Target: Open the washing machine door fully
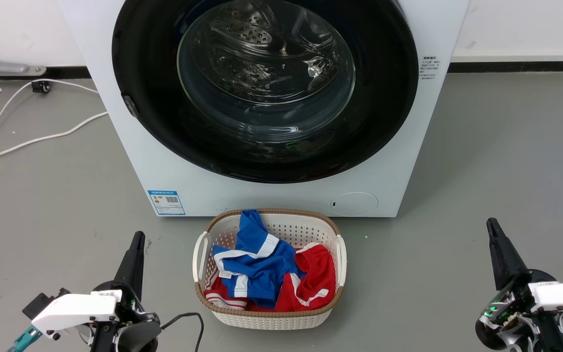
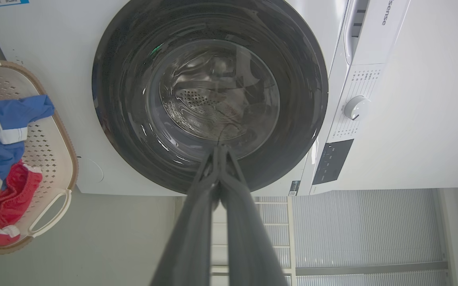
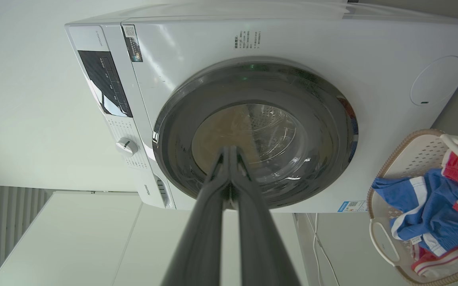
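The washer [image 1: 164,161] stands on the grey floor [image 1: 496,161]. Its door [image 1: 264,88] lies shut, flat on the washer's front, covering most of that front's width. The disc is round, as tall as wide, and its face points straight out from the washer toward the basket [image 1: 269,315], with the steel drum showing through the glass. The basket sits just before the washer's front, below the door, holding blue cloth [image 1: 257,269] and red cloth [image 1: 318,283]. The left pincer [image 1: 138,237] hangs before the washer's left corner and the right pincer [image 1: 491,225] off its right corner. Both are well short of the door, each with fingers pressed together on nothing. A white cable [image 1: 42,139] trails left of the washer.
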Tool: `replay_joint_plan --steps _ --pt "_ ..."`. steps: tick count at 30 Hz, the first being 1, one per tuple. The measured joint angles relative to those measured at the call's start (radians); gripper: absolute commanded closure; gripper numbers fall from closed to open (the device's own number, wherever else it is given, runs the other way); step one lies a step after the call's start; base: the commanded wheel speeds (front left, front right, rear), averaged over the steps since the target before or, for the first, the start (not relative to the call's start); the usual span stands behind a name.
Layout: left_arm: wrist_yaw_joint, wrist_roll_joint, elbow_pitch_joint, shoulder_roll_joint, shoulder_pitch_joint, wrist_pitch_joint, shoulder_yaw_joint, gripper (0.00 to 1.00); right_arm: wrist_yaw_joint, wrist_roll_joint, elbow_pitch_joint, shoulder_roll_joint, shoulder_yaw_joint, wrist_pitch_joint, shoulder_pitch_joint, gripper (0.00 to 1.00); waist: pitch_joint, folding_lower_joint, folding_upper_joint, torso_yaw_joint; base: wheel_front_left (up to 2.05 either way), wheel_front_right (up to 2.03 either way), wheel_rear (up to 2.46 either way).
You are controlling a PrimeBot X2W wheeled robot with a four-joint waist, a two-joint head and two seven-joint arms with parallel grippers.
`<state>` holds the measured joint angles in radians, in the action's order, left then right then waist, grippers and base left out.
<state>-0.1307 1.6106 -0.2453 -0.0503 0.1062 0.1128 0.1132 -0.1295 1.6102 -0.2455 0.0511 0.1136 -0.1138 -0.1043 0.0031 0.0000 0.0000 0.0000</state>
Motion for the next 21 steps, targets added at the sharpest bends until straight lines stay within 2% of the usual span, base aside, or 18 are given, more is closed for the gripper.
replay_joint_plan --steps 21 --pt "0.0 0.0 0.0 0.0 0.0 0.0 0.0 1.0 0.0 0.0 0.0 0.0 0.0 0.0 0.0 1.0 0.0 0.0 0.0 0.0 0.0 0.0 0.0"
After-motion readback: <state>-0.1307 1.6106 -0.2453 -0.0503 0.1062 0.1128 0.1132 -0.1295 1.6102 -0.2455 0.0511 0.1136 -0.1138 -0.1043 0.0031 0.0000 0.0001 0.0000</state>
